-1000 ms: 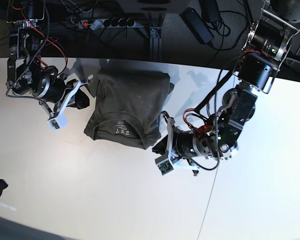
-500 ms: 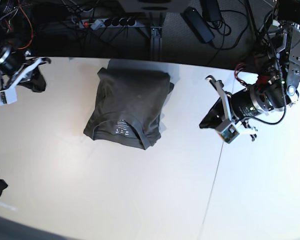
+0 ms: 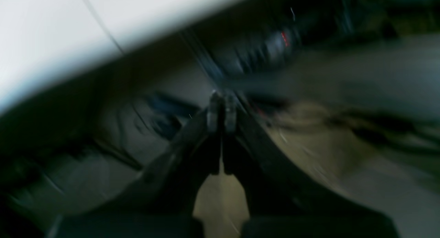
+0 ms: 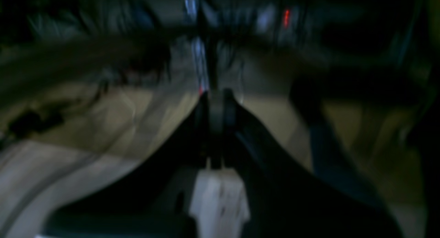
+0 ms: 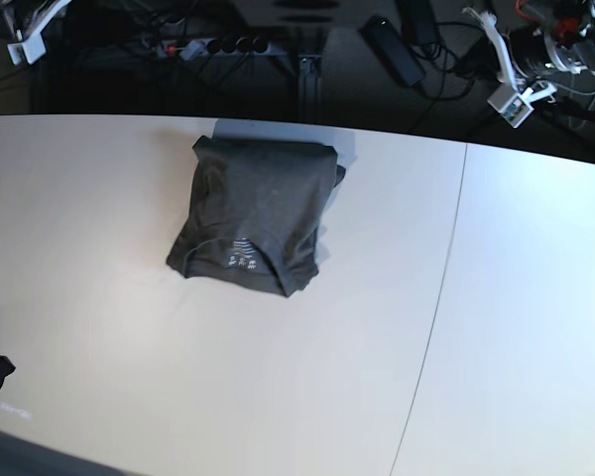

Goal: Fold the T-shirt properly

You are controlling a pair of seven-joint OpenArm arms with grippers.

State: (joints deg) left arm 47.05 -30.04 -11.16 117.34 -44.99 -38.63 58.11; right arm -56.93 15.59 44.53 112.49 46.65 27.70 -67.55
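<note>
Through my left wrist camera everything smears: my left hand (image 3: 220, 110) shows two dark fingers pressed together at the tips with nothing between them, and beyond them only a pale band of desk (image 3: 51, 31) up to the left and murky blurred shapes I cannot name.

My right wrist camera is just as streaked. My right hand (image 4: 215, 107) has its fingers closed against each other, empty, with dim clutter and a red light ahead that I cannot make out.

From the base camera, both my hands sit at the top corners, partly cut off by the frame: the left hand (image 5: 516, 74) far to the right, the right hand (image 5: 25, 30) far to the left. The T-shirt (image 5: 258, 213) lies well apart from both, between them on the desk (image 5: 278, 397), folded into a compact dark olive-grey bundle, collar and pale label marks facing up at its near edge.
</note>
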